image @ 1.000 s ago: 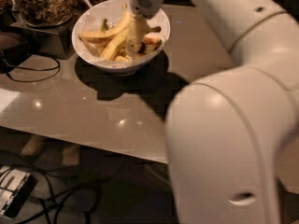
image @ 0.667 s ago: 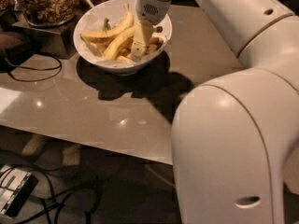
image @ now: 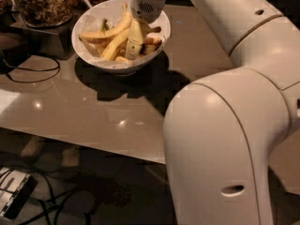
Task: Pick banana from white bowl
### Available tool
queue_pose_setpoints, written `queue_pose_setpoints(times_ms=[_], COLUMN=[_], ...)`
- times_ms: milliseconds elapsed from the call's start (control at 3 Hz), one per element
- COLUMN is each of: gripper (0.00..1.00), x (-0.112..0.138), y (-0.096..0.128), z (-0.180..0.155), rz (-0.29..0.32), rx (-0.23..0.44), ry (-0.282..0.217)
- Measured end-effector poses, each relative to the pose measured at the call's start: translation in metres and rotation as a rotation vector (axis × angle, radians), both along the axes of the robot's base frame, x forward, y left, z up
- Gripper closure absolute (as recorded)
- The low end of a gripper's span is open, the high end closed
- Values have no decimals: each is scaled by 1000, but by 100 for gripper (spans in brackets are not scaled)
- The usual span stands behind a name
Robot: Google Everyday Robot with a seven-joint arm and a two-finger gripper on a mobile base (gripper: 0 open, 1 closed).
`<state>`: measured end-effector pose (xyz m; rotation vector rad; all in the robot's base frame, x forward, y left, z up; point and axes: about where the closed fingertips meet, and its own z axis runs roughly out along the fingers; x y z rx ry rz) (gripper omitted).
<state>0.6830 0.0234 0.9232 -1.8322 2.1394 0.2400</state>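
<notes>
The gripper (image: 133, 45) hangs inside the white bowl (image: 90, 16) on the counter (image: 93, 109), lowered to grasp the banana (image: 104, 33) lying there among others. Whether its jaws hold anything cannot be told.

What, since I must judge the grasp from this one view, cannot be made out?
- Camera view: whether the gripper, down in the white bowl, touches the banana; its own housing hides the contact.
- The bowl's right inside: covered by the gripper.
- The granola jar: cut off by the top edge.
- The table, right part: behind the arm.
</notes>
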Motion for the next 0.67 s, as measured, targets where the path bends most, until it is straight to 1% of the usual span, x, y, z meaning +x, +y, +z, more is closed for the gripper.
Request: queue_pose_setpoints(times_ms=[333,667], gripper=[0,18], x=[0,3], y=[7,12], z=[6,7], rz=[10,0], rx=[19,28], ry=[11,24])
